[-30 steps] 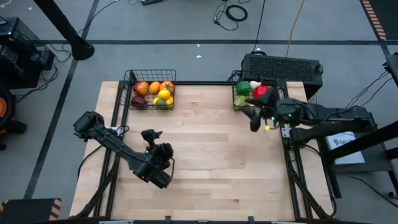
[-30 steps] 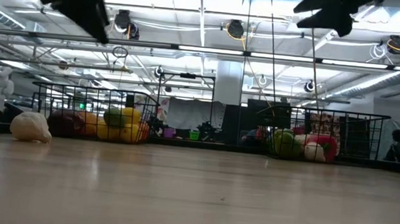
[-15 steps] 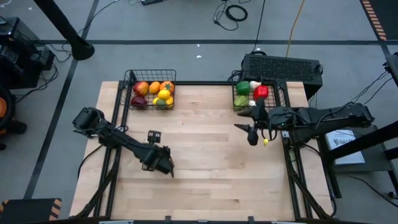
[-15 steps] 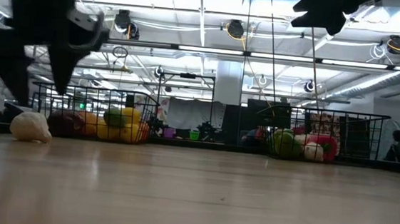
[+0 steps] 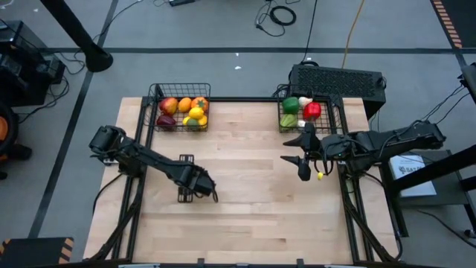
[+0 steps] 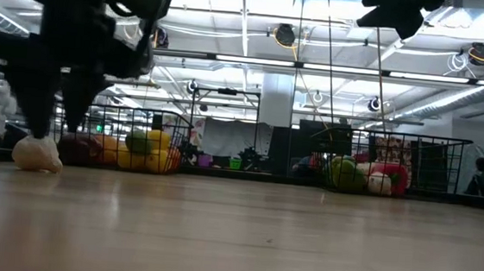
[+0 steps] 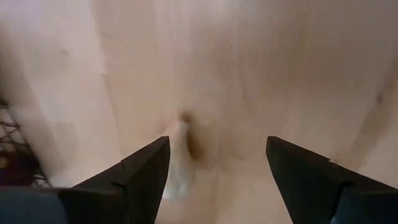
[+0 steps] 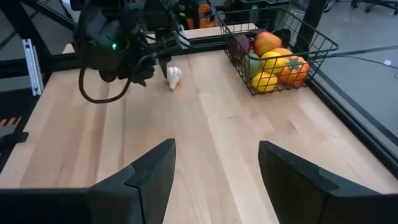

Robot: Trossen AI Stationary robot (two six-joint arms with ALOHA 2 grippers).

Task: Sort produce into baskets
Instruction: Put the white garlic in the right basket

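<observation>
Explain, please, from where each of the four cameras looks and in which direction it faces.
High view: above the table, facing straight down; both arms, the left gripper and the right gripper show.
Low view: at table-top height, facing level across to both baskets; the left gripper hangs over the garlic bulb.
Left wrist view: on the left arm, facing down past its own fingers at the garlic bulb.
Right wrist view: on the right arm, facing across the table to the fruit basket.
Shared: every view but the high one shows the garlic bulb.
</observation>
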